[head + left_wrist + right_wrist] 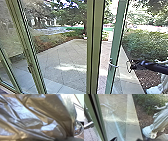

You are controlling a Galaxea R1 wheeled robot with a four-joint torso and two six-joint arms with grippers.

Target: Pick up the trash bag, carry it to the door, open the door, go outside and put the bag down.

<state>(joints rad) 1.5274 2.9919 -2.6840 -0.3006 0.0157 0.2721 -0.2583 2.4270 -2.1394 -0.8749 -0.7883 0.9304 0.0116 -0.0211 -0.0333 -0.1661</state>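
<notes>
Right arm (155,67) stretched out — nearly level, its claw (131,66) foremost

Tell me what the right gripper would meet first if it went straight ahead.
Probably the glass pane to the right of the green door frame: in the head view the right gripper points across towards it. Depth is unclear, so it might miss.
</notes>
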